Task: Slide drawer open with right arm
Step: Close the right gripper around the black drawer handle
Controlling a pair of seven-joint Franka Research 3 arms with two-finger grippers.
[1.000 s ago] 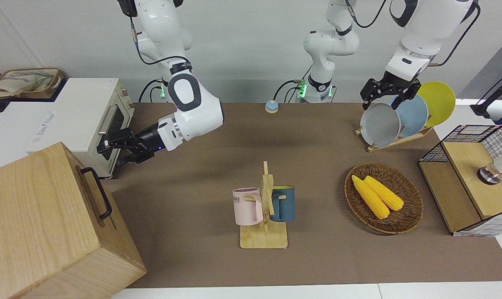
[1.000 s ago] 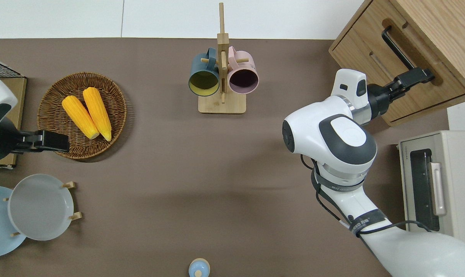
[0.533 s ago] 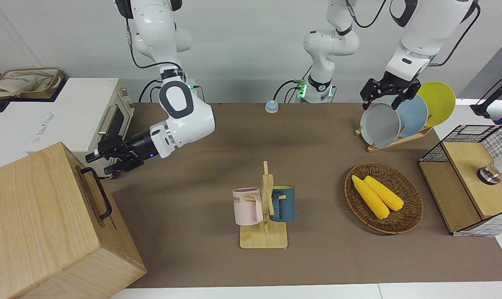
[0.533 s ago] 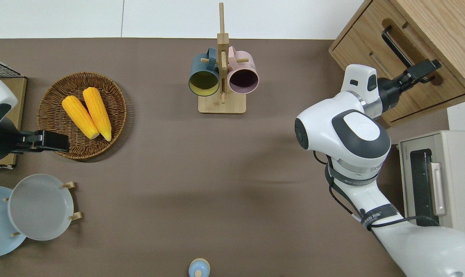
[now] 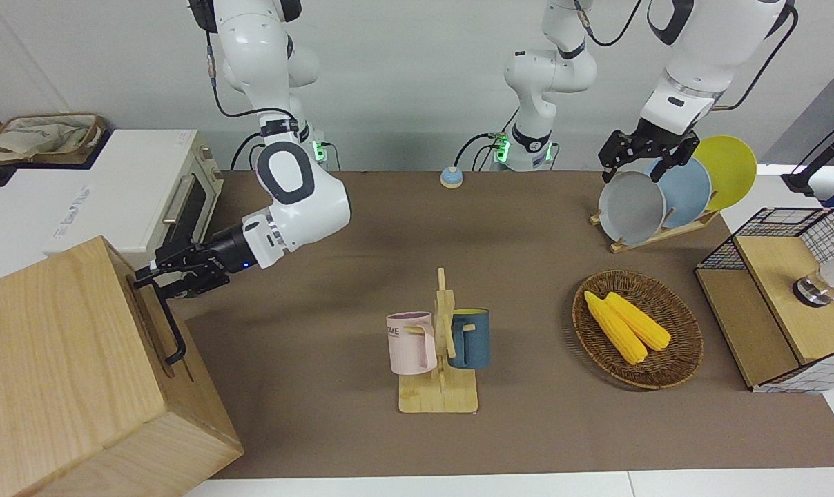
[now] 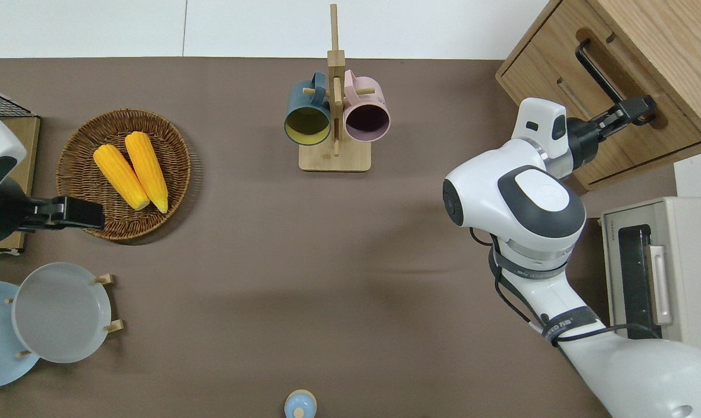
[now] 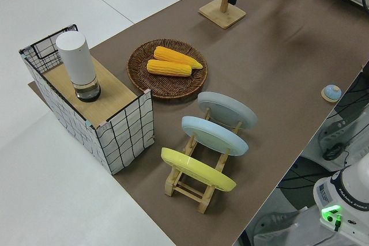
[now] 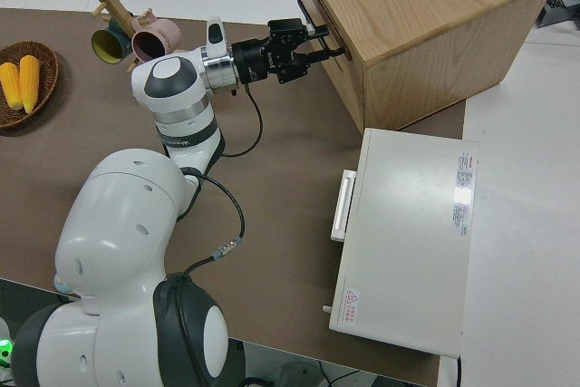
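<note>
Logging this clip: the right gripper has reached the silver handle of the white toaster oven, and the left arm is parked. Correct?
Not quite. The right gripper is at the black bar handle of the light-wood drawer, not at the toaster oven, which stands nearer to the robots. The overhead view shows it. The left arm is indeed parked.

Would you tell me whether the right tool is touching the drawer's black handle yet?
Cannot tell. In the overhead view the right tool overlaps the handle at its nearer end, but no view shows contact or a gap plainly.
</note>
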